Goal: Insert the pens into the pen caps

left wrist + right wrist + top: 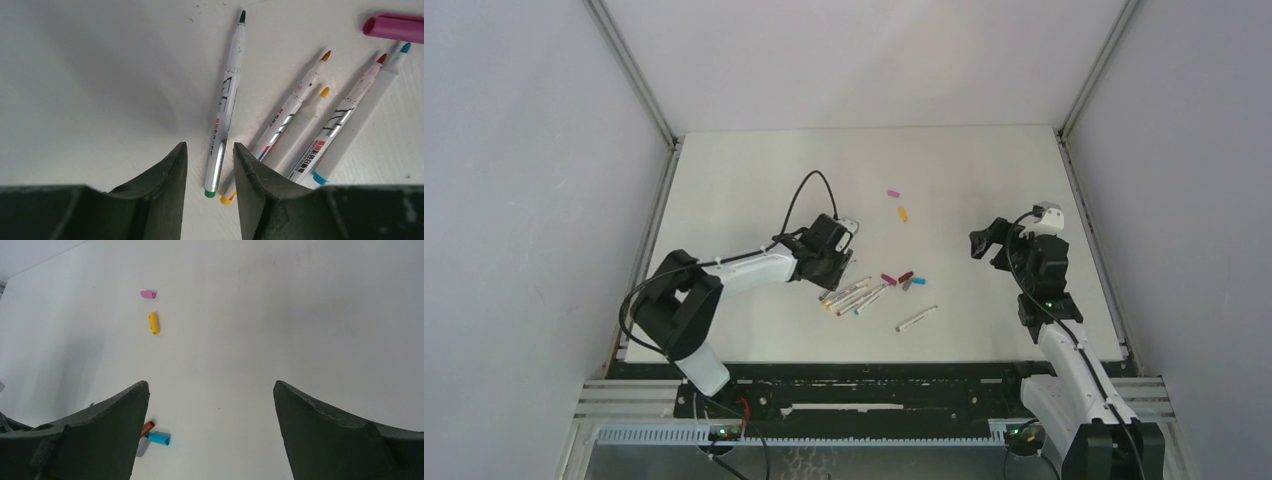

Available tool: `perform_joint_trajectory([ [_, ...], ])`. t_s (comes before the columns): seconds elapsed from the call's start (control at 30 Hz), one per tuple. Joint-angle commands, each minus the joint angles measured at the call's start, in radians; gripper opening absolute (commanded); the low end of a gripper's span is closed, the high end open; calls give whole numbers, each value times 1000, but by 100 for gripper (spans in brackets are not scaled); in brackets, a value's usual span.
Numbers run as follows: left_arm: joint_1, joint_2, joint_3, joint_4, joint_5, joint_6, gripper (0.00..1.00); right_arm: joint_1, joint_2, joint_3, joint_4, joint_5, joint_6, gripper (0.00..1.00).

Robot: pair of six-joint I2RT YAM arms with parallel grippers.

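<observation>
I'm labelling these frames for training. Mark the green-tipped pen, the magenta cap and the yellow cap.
green-tipped pen (226, 102), left wrist view, middle of its barrel.
magenta cap (395, 28), left wrist view, middle of its body.
yellow cap (154, 323), right wrist view, middle of its side.

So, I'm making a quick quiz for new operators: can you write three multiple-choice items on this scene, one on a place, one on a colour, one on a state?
1. From the cluster of white pens, the lone white-barrelled marker pen lies: A toward the near edge of the white table; B toward its far edge; C stacked on it.
2. The butt end of the slim white pen seen in the gap of the left gripper is: A pink; B purple; C green.
3. The right gripper is: A shut on a cap; B open and empty; C shut on a pen.
Answers: 1 A, it sits below the cluster in the top view; 2 C, its end plug is green; 3 B, fingers wide apart, only table between.
</observation>
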Motion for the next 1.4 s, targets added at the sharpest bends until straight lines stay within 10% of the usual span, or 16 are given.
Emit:
perform_joint_trajectory([
  [0.0,-15,29,76,-13,-31,27,40,3,-28,-2,27,-13,5,93],
  [0.27,-26,59,56,4,-73,5,1,1,-103,-1,-6,-68,6,93],
  [0.67,-50,-553,-199,299,135,-105,0,81,-112,84,-12,-657,292,100],
  [0.9,-55,-662,-192,304,409,-179,0,378,-47,127,251,-623,534,91],
  [1.37,-93,-728,-200,310,528,-182,0,549,155,354,197,-467,401,55],
])
